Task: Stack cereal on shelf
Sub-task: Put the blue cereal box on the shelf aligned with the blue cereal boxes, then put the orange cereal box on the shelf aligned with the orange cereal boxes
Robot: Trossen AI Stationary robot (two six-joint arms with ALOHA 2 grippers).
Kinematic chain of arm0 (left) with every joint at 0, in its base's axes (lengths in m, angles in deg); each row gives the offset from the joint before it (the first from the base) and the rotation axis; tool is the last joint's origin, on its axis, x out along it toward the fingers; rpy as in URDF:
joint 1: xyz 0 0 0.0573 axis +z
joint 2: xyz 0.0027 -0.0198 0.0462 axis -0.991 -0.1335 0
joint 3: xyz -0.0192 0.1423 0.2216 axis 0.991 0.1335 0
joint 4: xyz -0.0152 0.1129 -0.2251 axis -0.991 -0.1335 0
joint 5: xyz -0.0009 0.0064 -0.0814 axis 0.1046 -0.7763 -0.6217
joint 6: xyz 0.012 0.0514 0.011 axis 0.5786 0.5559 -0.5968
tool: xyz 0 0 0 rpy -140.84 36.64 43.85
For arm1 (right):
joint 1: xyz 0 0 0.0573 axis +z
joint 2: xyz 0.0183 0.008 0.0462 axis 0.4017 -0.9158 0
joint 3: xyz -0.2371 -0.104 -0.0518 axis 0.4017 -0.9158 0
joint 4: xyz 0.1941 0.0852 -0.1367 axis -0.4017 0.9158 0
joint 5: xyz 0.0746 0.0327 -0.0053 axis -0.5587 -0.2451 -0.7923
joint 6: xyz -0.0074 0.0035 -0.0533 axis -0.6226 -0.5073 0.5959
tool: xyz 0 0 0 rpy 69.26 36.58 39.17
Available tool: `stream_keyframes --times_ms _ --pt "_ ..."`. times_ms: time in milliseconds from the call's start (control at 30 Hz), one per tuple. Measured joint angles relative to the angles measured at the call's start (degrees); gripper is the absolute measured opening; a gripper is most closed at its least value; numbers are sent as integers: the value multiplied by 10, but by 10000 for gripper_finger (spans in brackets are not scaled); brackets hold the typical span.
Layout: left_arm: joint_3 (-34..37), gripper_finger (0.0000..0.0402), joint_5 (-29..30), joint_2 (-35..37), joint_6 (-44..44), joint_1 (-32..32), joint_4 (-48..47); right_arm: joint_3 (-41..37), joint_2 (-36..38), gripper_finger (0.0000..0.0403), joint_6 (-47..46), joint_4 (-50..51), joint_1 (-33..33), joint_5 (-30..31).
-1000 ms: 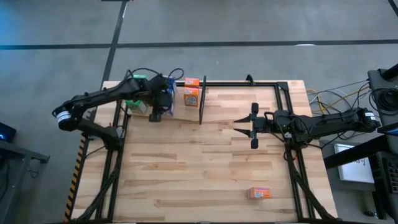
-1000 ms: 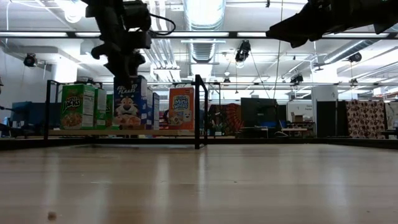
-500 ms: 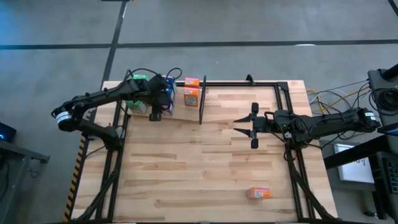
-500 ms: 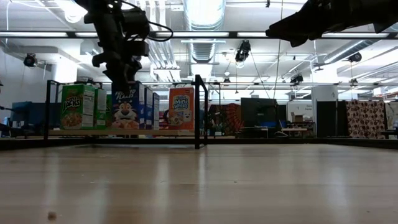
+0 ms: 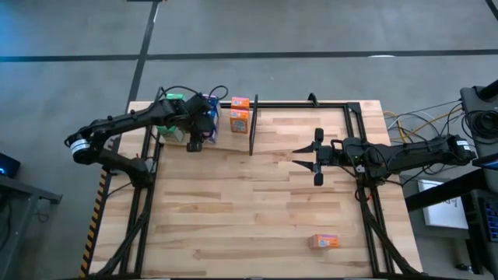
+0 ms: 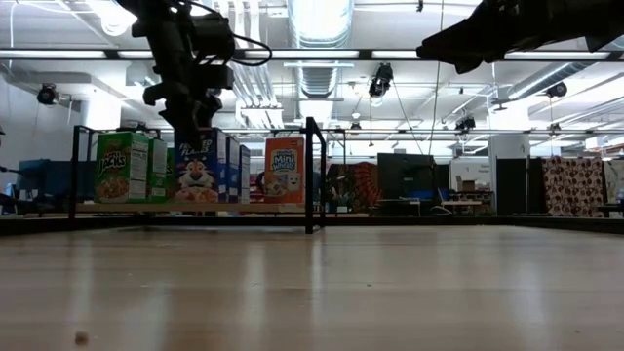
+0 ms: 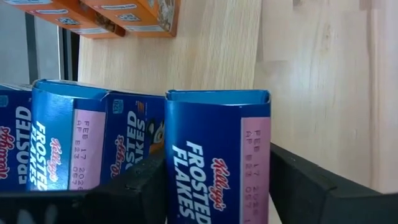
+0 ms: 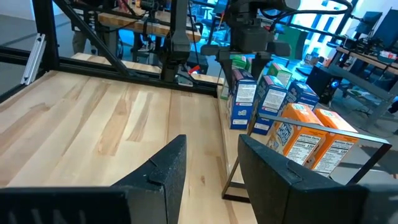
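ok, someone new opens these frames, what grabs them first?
Probably the left gripper at the shelf in the table's far left corner, opening around a blue box beside the other blue boxes. Next, the lone orange box lying near the table's front right. The right gripper hovers open mid-table.

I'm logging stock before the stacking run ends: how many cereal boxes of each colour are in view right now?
Orange boxes: 3
Blue boxes: 3
Green boxes: 2 that can be told apart; others may be hidden
Total: 8 in view
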Motion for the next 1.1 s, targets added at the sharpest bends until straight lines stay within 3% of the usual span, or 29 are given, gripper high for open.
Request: stream_keyframes --times_ms 400,667,767,933,1100 --pt "-2 243 26 5 0 -1 4 0 0 134 0 0 0 0" --pt "-84 243 23 12 -49 -14 -62 6 0 134 0 2 0 0" --pt "-115 243 -3 26 -91 -32 -67 12 0 134 0 0 0 0" --pt "-110 243 -44 70 -180 -90 -13 18 0 134 0 -1 0 0" --pt "-34 243 -41 126 -280 -190 127 19 0 134 -18 -1 0 0"
